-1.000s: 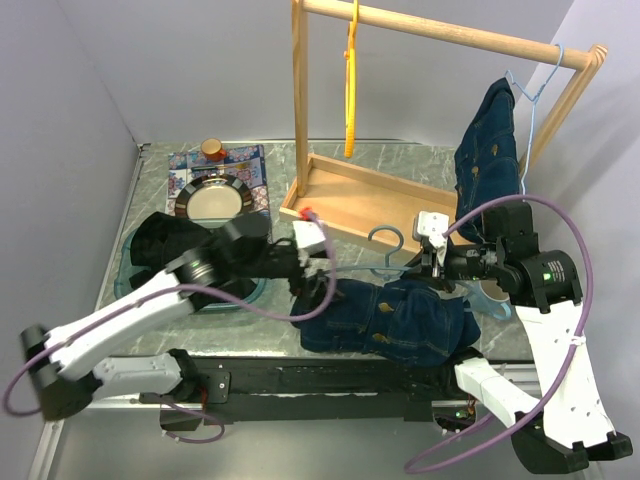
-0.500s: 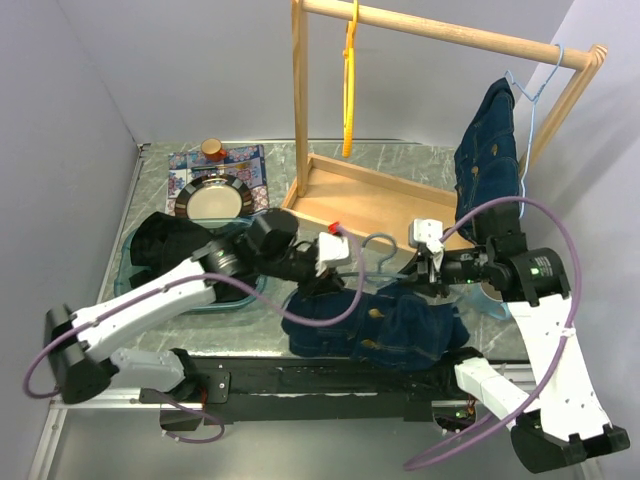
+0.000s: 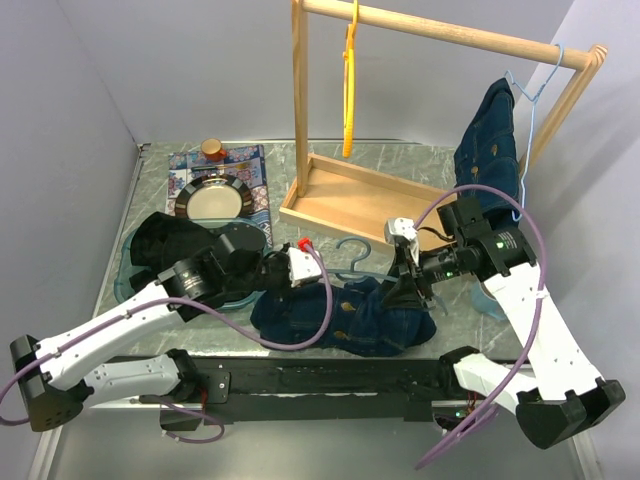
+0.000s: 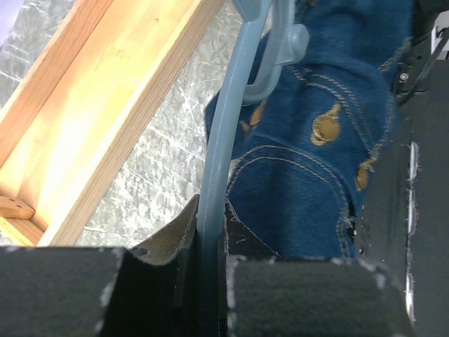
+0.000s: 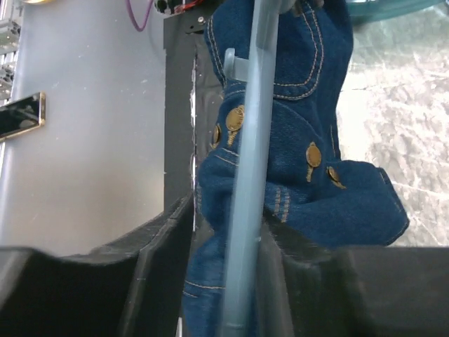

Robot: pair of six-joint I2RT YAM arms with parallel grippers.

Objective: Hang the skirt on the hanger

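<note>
The blue denim skirt [image 3: 345, 322] with brass buttons lies bunched near the table's front edge. The pale blue hanger [image 3: 353, 262] lies over its top, hook pointing away. My left gripper [image 3: 316, 272] is shut on the hanger's left arm. In the left wrist view the hanger bar [image 4: 216, 175] runs straight out of the left gripper [image 4: 210, 225], with the skirt [image 4: 316, 154] to its right. My right gripper [image 3: 405, 282] is at the hanger's right end. In the right wrist view the right gripper [image 5: 226, 221] is open, with the hanger bar [image 5: 251, 161] and skirt [image 5: 295, 175] between its fingers; the left finger [image 5: 161, 239] stands clear.
A wooden rack [image 3: 365, 195] stands behind, with a yellow hanger [image 3: 350, 80] and a second denim garment [image 3: 488, 150] on a blue hanger. At the left are a clear bin [image 3: 128, 270] with black cloth, a plate [image 3: 212, 201] and a cup [image 3: 211, 148].
My left gripper went from open to shut on the hanger's left arm. Skirt and hanger shifted left. The right gripper's jaws widened and its arm moved left.
</note>
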